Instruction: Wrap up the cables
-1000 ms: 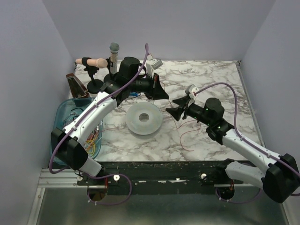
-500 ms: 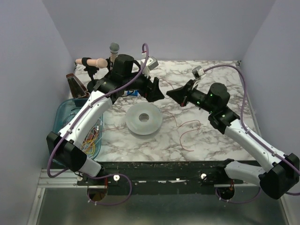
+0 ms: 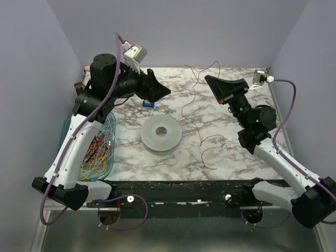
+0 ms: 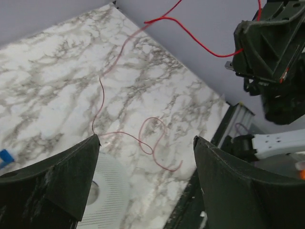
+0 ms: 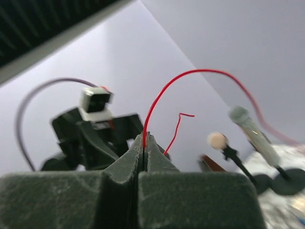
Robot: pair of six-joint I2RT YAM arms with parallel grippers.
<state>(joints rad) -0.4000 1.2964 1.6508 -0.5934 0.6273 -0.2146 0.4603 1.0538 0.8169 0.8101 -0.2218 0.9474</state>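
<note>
Marbled white tabletop [image 3: 152, 167] fills the middle of the overhead view, boxed in by plain lavender walls. A pale round spool [image 3: 161, 133] lies flat just left of centre. At the upper right the right gripper [image 3: 208, 79] is raised well above the surface with its jaws pinched tight on one end of a thin red cable [image 5: 190, 71]. From the pinch the cable arcs upward. It then drops in a loose line to the marble and ends in a curl to the right of the spool, apart from it. Holding the end this high probably lets the length hang out straight, so kinks fall away before any winding begins. At the upper left the left gripper [image 4: 147, 139] is also lifted off the table. Its jaws are spread wide and hold nothing. Its own camera looks down between the fingers at the trailing cable and the spool's edge, which suggests it is placed to take up the slack lower down. More cables [image 3: 94, 157], yellow, orange and red, lie tangled in a blue tray [image 3: 113, 142] at the left edge, partly under the left arm. A small blue object [image 3: 149, 104] sits on the marble beyond the spool; I cannot tell what it is.
</note>
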